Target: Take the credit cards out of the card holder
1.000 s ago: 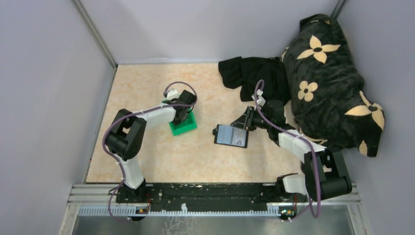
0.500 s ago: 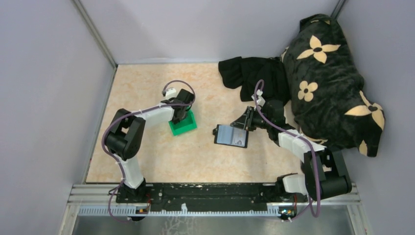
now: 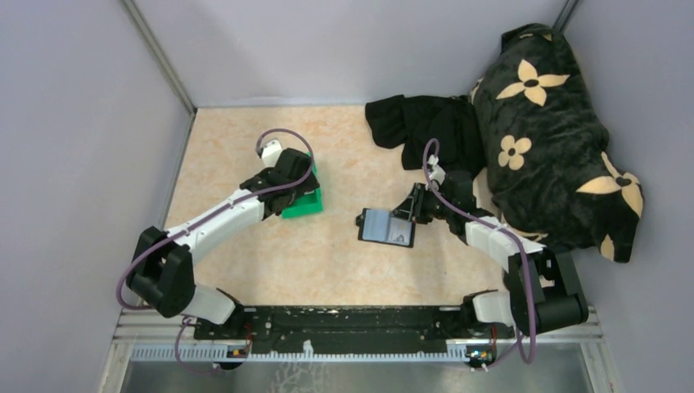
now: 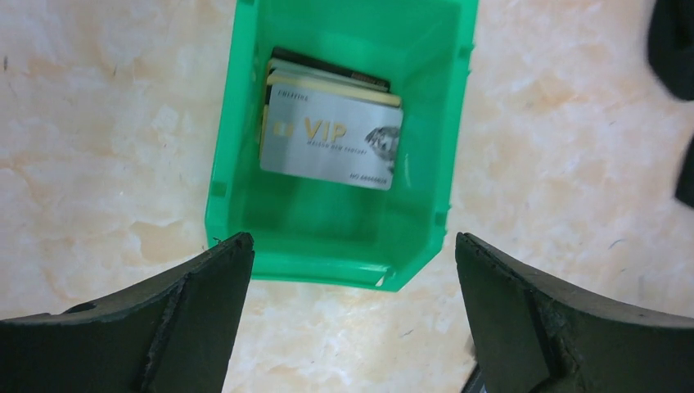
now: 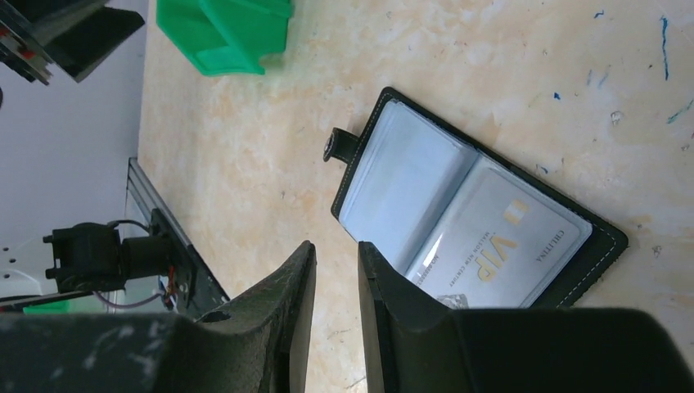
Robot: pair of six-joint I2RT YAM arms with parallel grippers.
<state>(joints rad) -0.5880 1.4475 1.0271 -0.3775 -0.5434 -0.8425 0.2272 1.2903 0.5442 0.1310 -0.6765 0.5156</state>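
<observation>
Found left hand (image 4: 352,254) spread wide, empty, over green bin (image 4: 225,147). Noted credit cards (image 4: 331,139) stacked inside bin, silver-grey one uppermost. Found card holder (image 5: 393,172) lying open on surface (image 5: 245,147), well apart from bin, one further card (image 5: 499,237) lodged in its clear pocket. Found right hand (image 5: 335,250) close by holder, fingers narrowly parted, gripping nothing.

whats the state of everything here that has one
card holder, open, lying flat
pale VIP card, tucked in the holder's sleeve
green bin, upright, holding a stack of cards
stacked cards, lying flat in the bin, VIP face up on top
left gripper, open, empty, above the bin
right gripper, fingers nearly together with a narrow gap, nothing between
black cloth, crumpled
</observation>
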